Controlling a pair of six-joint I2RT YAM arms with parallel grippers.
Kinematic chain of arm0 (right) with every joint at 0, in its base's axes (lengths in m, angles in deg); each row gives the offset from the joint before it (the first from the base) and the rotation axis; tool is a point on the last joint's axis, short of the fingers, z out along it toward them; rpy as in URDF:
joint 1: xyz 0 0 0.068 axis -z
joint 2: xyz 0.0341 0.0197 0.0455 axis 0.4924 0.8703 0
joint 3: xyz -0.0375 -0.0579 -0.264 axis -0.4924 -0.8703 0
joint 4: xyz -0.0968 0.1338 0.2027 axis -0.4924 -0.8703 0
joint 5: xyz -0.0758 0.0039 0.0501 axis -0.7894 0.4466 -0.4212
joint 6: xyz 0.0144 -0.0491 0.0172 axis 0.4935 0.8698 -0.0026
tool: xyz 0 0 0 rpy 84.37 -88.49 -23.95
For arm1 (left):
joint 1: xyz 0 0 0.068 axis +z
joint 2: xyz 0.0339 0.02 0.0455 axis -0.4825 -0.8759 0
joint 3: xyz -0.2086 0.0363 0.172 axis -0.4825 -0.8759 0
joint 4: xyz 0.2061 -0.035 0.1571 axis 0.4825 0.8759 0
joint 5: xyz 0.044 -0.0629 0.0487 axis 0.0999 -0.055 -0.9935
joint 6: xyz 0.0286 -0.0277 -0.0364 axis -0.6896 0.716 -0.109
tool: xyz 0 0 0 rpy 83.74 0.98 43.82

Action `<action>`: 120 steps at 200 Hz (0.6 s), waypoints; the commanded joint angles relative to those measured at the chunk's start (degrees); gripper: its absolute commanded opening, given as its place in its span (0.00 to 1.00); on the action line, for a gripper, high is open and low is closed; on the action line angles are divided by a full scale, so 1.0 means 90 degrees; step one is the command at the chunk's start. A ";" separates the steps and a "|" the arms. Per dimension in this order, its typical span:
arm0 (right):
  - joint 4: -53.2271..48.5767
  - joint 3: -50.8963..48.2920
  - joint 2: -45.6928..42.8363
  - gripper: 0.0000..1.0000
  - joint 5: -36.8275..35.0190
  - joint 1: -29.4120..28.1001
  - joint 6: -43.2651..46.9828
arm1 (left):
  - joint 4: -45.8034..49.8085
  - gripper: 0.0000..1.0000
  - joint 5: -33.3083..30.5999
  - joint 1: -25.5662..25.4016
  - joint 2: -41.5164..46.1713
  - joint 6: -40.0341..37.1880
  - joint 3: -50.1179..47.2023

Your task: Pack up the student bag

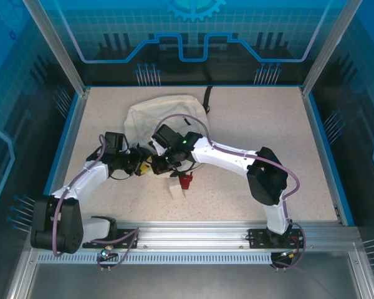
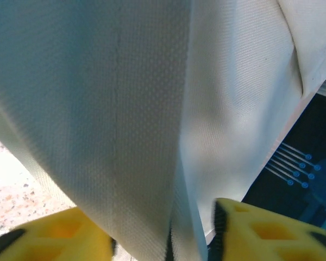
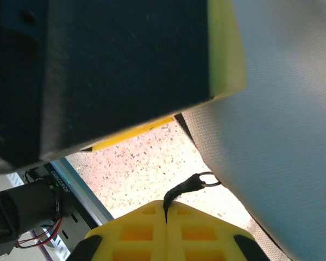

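The cream student bag [image 1: 157, 115] lies at the back middle of the table, a black strap [image 1: 207, 99] trailing from its far right corner. Both grippers meet at its near edge. My left gripper [image 1: 139, 166] [image 2: 165, 239] has its yellow fingers [image 2: 60, 239] apart, with a raised fold of the bag's fabric [image 2: 152, 109] between them. My right gripper [image 1: 157, 163] [image 3: 167, 209] is shut on the bag's black zipper pull [image 3: 182, 191], which hangs from a small metal ring [image 3: 206, 179] at the fabric's edge [image 3: 282, 136].
A small white block [image 1: 176, 189] and a red object [image 1: 186, 181] lie on the speckled table just in front of the grippers. A dark body with a yellow edge [image 3: 228, 49] looms close above my right fingers. Blue-edged walls ring the table.
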State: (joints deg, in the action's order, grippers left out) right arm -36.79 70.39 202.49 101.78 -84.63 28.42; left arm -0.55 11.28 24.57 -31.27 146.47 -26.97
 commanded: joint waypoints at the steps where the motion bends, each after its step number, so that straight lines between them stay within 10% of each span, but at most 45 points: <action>1: -0.0427 0.0075 -0.0281 0.00 -0.0176 -0.0103 -0.0047 | -0.0322 0.37 0.0112 -0.0052 -0.0174 0.0057 0.0116; 54: -0.1964 0.0362 -0.0744 0.00 -0.1515 -0.0143 -0.0280 | -0.0044 0.10 -0.0417 -0.0052 -0.0412 -0.0380 0.0459; 120: -0.3037 0.0192 -0.1295 0.00 -0.2939 0.0002 -0.0687 | 0.0491 0.00 -0.1112 0.0078 -0.0462 -0.0939 0.0960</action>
State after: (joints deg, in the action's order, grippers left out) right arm -55.59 72.12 194.38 81.52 -85.05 24.51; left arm 2.24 8.02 23.85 -34.40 141.47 -20.74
